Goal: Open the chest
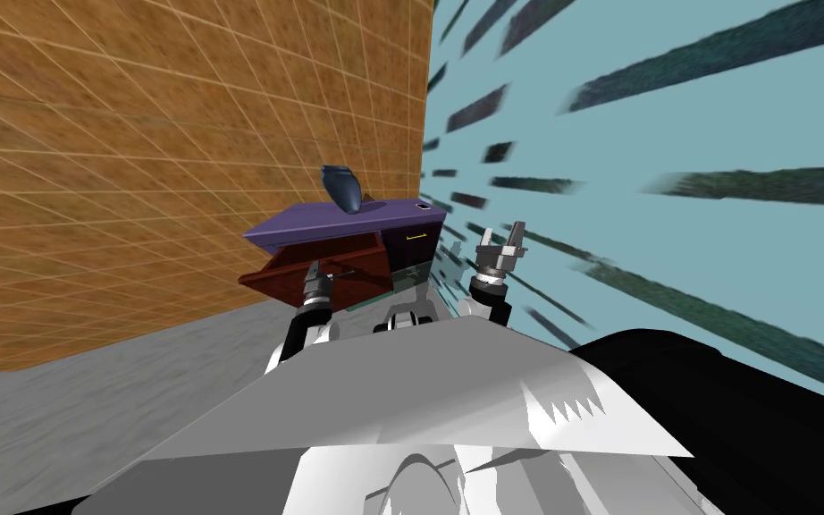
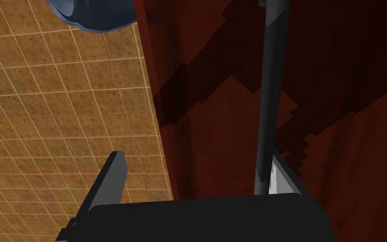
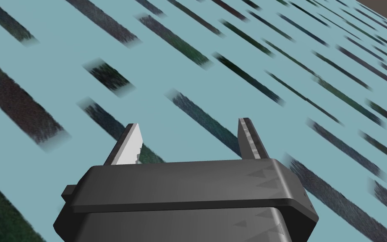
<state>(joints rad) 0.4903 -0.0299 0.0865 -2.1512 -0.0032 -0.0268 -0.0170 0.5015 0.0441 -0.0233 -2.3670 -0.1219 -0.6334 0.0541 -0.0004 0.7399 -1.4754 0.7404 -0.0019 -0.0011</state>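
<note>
Chest [image 1: 348, 222] is standing in the wall corner, 1 dark red drawer [image 1: 339, 264] already sticking out, likely needing more pull. Left claw [image 2: 194, 159] is straddling its dark handle [image 2: 270, 105], fingers spread; right claw [image 1: 502, 240] is hovering spread nearby.

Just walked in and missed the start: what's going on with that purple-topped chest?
The left gripper is at the dark red drawer of the purple-topped chest, which stands pulled out by the tiled wall. Its fingers are open, the drawer's dark bar handle beside one of them. The right gripper is held up, open, near the teal wall. A dark blue object sits on the chest.
</note>
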